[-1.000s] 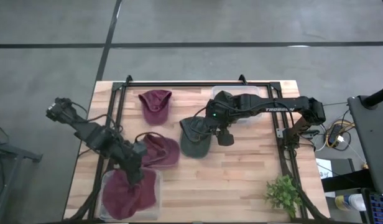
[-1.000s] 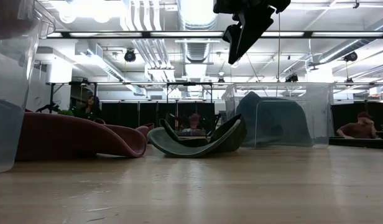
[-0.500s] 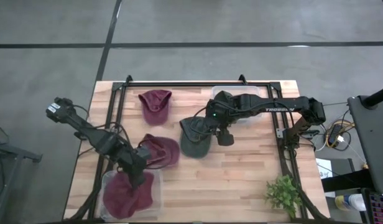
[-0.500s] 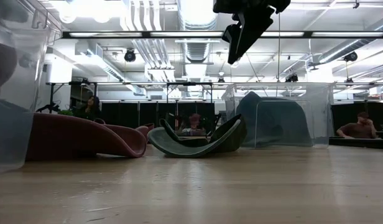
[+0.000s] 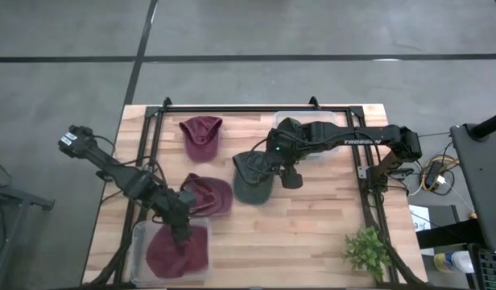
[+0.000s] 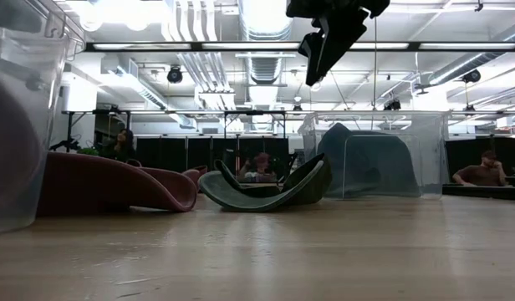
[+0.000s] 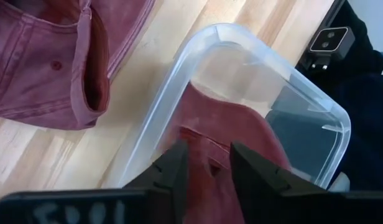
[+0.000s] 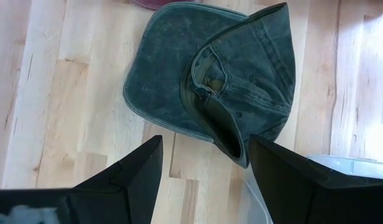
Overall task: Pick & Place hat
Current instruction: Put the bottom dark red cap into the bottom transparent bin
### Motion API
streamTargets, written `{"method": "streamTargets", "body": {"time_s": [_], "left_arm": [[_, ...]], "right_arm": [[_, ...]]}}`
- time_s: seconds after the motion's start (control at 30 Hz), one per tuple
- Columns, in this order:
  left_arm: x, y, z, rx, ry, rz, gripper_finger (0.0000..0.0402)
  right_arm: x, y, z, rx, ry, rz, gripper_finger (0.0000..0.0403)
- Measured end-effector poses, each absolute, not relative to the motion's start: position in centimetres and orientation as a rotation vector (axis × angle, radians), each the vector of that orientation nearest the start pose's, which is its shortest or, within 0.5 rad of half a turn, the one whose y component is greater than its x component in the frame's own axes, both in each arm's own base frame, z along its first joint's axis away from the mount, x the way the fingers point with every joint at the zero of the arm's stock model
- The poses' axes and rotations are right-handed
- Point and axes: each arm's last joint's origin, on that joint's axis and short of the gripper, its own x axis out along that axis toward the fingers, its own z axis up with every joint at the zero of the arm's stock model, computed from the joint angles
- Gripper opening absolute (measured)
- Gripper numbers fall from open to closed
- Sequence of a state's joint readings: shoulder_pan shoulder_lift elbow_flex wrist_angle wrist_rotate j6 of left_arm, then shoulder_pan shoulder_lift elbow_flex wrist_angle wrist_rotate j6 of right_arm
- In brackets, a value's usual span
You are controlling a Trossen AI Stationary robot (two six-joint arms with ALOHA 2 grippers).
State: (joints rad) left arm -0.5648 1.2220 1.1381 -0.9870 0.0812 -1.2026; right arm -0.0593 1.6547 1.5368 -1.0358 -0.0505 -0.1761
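Note:
A maroon hat [image 5: 169, 256] [image 7: 241, 134] lies inside a clear bin [image 5: 138, 242] [image 7: 266, 57] [image 6: 23, 100] at the table's near left corner. My left gripper [image 5: 182, 234] [image 7: 207, 171] reaches down into the bin, letting go of that hat. A second maroon hat [image 5: 208, 195] [image 7: 48, 56] [image 6: 107, 184] lies on the table beside the bin, a third [image 5: 200, 135] near the far edge. A dark green hat [image 5: 250, 181] [image 8: 179, 81] [image 6: 266, 191] lies mid-table. My right gripper [image 5: 287, 177] [image 8: 205, 143] [image 6: 320, 50] hangs open well above it. My left gripper is releasing a raised fold of the maroon hat [image 7: 207, 163] from between its two fingers [image 7: 176, 171], coming from above and slanting down into the bin. The rest of the hat rests inside the bin, against its wall and floor.
A second clear bin [image 5: 316, 121] [image 6: 374, 159] with a dark green hat inside stands at the far right. A small green plant [image 5: 367, 251] sits at the near right corner. Bare wood lies between the hats and the near edge. People sit in the room beyond.
My left gripper has moved toward the near edge and down into the near-left bin, carrying the maroon hat. The hat, first spread over the bin's rim, now sits lower and gathered inside it. The right arm has kept still.

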Motion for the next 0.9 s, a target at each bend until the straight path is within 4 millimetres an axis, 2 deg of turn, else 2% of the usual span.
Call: {"method": "streamTargets", "body": {"time_s": [0.17,0.4,0.6,0.73,0.9], "left_arm": [[18.3,-11.9,31.1,-0.797,1.232,0.11,0.0146],[17.3,-10.6,32.4,-0.771,1.113,0.11,0.0151],[16.5,-8.9,33.5,-0.671,0.96,0.143,0.0151],[16.3,-7.6,34.0,-0.589,0.851,0.228,0.0151],[16.7,-5.7,34.2,-0.508,0.82,0.293,0.0151]], "right_arm": [[33.1,-1.8,30.9,-0.093,1.146,0.094,0.0228],[33.2,-1.8,30.9,-0.08,1.145,0.087,0.0228],[33.2,-1.8,30.9,-0.078,1.142,0.086,0.0228],[33.4,-1.8,30.9,-0.078,1.123,0.083,0.0228],[33.5,-1.8,30.9,-0.1,1.111,0.095,0.0228]]}}
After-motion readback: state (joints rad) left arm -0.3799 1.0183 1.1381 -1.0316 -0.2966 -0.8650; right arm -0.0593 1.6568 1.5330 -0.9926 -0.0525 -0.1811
